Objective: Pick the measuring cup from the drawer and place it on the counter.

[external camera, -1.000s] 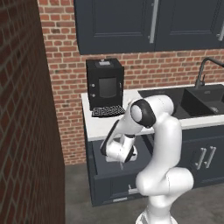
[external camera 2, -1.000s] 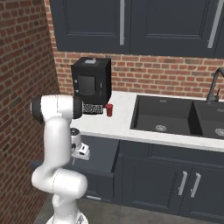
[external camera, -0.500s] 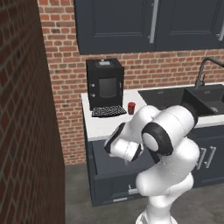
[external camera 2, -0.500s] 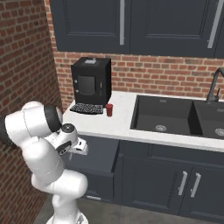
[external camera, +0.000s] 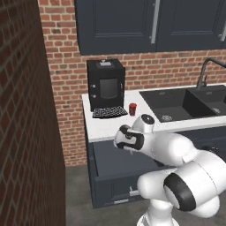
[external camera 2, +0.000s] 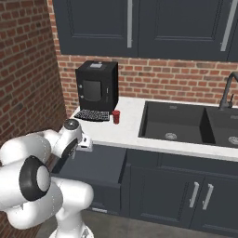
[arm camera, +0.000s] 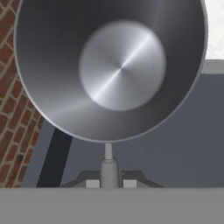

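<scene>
On the far left of both base views stands a red brick wall [external camera: 22, 110]. Next to it, a black coffee machine [external camera: 106, 84] sits at the left end of the counter [external camera: 110, 126], with a dark grated tray [external camera: 109, 112] in front of it and a small red cup [external camera: 132, 108] just to the tray's right. Below the counter's left end the drawer [external camera 2: 100, 165] stands pulled out, its dark inside open to view.

The white arm is folded low in front of the drawer. In the left base view its wrist and hand [external camera: 129, 139] lie level with the counter's front edge, above the open drawer; in the right base view the hand [external camera 2: 79, 142] sits at the drawer's left end. Half a second ago the hand was lower, down by the drawer front, and a second ago lower again with the arm upright; since then the hand has lifted and the arm's bulk has swung toward the cameras.

In the hand view the measuring cup [arm camera: 111, 65] looms close, its round grey bowl facing the camera, its thin handle [arm camera: 108, 157] running straight down between the fingertips [arm camera: 92, 183]. The fingers are pinched together on that handle, holding the cup above the drawer.

Further right lies the dark sink [external camera 2: 186, 123], with a faucet [external camera 2: 228, 90] at the right edge.
</scene>
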Available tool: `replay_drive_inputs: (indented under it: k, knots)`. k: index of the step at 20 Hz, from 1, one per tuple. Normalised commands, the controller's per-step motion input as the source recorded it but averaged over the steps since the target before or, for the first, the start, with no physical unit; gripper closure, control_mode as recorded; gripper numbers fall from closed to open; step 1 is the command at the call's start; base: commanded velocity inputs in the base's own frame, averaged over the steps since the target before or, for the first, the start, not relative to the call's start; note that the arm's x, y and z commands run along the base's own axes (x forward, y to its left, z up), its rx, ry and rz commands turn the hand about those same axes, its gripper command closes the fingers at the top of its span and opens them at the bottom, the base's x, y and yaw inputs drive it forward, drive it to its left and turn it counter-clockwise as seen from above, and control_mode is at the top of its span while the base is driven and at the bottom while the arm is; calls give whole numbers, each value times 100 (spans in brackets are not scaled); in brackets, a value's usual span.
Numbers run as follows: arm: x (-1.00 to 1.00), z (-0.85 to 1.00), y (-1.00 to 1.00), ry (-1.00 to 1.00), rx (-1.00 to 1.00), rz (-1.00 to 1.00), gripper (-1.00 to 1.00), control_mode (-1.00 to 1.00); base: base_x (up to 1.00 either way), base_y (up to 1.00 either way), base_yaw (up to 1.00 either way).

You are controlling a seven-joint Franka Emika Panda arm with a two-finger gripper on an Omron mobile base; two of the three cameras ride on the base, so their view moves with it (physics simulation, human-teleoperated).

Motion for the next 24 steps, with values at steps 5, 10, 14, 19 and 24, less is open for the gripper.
replay_drive_inputs:
  k: [5, 10, 14, 19, 24]
  knots:
    - [20, 92, -26, 3, 0, 0, 100, -100, 0, 0, 0]
    - [42, 45, -43, 13, 0, 0, 100, -100, 0, 0, 0]
    - [55, 4, -37, 15, 0, 0, 100, -100, 0, 0, 0]
    - [61, -13, -17, 6, -1, 0, 100, -100, 0, 0, 0]
    - [47, -23, -3, 1, 0, 0, 100, -100, 0, 0, 0]
